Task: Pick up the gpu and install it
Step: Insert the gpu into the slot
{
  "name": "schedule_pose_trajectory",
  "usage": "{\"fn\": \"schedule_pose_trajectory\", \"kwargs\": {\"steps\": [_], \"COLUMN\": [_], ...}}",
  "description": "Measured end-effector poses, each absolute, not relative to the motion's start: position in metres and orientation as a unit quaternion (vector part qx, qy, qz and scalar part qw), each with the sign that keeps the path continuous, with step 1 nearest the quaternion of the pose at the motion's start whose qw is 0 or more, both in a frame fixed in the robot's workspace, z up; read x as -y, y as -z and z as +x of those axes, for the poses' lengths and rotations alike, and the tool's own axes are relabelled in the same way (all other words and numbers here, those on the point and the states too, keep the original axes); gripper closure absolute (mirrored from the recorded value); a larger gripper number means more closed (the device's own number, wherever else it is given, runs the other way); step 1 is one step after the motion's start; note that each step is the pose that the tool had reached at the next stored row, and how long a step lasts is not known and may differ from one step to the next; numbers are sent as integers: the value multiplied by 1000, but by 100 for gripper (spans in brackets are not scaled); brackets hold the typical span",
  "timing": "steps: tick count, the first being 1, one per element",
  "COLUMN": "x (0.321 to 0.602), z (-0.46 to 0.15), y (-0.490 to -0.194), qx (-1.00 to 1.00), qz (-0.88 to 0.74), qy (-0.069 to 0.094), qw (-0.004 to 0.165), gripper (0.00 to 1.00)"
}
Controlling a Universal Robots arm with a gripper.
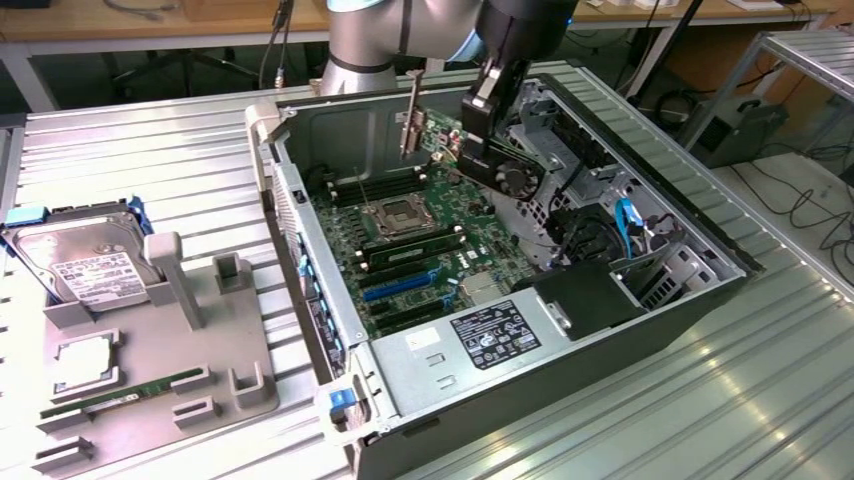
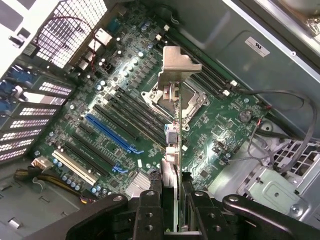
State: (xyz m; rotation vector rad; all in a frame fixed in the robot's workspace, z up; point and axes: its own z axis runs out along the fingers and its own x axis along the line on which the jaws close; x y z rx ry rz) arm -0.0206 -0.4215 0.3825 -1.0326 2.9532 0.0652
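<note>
Clamped in the gripper point(image 2: 171, 215): the gpu point(image 2: 172, 145), edge-on, bracket point(image 1: 411, 120) upright on the exterior view's left of the grip. Hangs inside the open case point(image 1: 340, 140) above the CPU socket point(image 2: 196, 102), with the blue slot point(image 1: 400, 286) nearer on the board, at a clear angle to the card's length.

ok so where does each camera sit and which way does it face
exterior view: off the grey arm, above, looking down into the open black metal computer case; arm and claw show.
wrist view: on the wrist, looking past the claw at the green motherboard.
shared: the thin dark gpu card with silvery bracket, gripped by the claw, and the motherboard.
</note>
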Motion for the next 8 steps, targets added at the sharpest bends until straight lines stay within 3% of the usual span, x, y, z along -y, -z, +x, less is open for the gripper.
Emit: {"fn": "schedule_pose_trajectory", "kwargs": {"steps": [8], "x": [421], "z": [-21], "y": [-382], "qx": [-935], "qz": [-355], "qy": [-21], "qw": [6], "gripper": [74]}}
